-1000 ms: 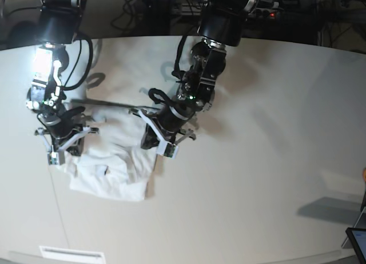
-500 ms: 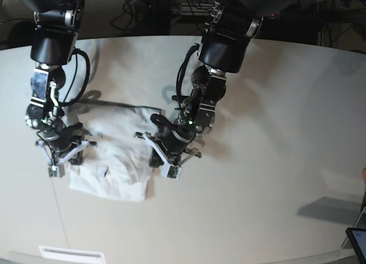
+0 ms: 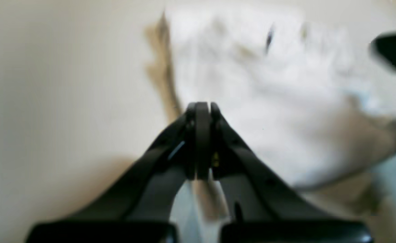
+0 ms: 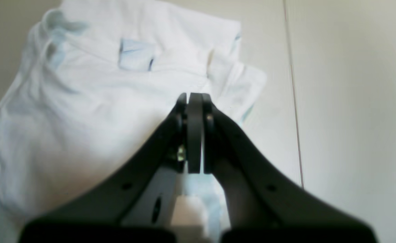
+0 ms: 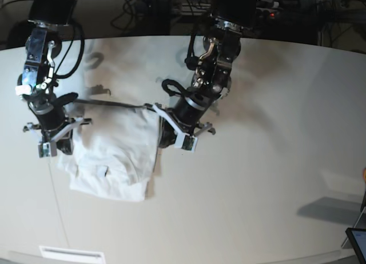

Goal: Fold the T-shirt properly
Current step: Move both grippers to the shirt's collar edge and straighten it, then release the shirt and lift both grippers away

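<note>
**Desk:** The fingers first: what are they doing?

**Photographer:** Both pairs are pressed tight together. The left fingers (image 3: 201, 111) are closed with nothing visibly between them in the left wrist view, their tips over the T-shirt's (image 5: 117, 155) side edge. The right fingers (image 4: 191, 101) are closed as well, tips hanging over the cloth near a folded corner; that view shows no fabric pinched between them either.

**Desk:** And the shirt?

**Photographer:** It lies crumpled and partly folded on the off-white worktop (image 5: 263, 178), toward the worktop's left side in the base view, well back from the near edge. The bulk is a rumpled white rectangle with layers doubled over one another; a small label (image 4: 135, 54) shows near the top in the right wrist view.

**Desk:** Where do the arms stand?

**Photographer:** One at each side of the garment. In the base view the left arm (image 5: 209, 75) reaches down from the far edge to the shirt's right border, while the right arm (image 5: 40, 64) stands at its left border. A thin seam line (image 4: 292, 94) runs across the worktop just beside the shirt.
</note>
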Robot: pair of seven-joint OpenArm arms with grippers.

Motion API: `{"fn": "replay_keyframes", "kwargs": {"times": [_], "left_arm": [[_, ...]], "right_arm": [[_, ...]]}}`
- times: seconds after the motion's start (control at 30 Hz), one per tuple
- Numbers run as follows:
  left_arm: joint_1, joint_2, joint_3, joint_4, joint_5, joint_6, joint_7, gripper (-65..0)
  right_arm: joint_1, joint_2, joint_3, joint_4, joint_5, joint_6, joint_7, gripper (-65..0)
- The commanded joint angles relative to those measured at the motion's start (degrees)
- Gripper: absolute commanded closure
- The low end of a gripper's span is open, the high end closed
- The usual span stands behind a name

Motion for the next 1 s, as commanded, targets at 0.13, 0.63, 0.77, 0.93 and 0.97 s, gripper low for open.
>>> {"fn": "replay_keyframes", "kwargs": {"times": [0.13,0.63,0.77,0.93,0.97], "left_arm": [[0.28,-1.27,-1.64,1.77,-0.68,1.78,-1.28,0.0],[-0.77,0.4,-6.83,-5.18,-0.68,1.78,4.08,0.0],[-0.77,1.11,-5.16,-5.53,-0.68,1.69,6.28,0.0],[-0.51,1.19,1.08,-5.0,-0.68,1.69,6.28,0.0],[-0.42,1.37,1.61,-5.0,-0.68,1.69,6.28,0.0]], "right_arm": [[-2.5,0.36,1.42,1.7,0.41,-0.32,1.33,-0.4],[-2.77,-1.14,11.18,-4.45,0.32,-0.06,-1.84,-0.4],[-2.68,-1.22,11.09,-7.35,0.41,0.03,-1.84,-0.4],[-2.94,-1.22,11.09,-8.67,0.41,0.12,-1.84,-0.4],[-3.03,-1.31,11.09,-8.59,0.41,0.12,-1.84,-0.4]]}}
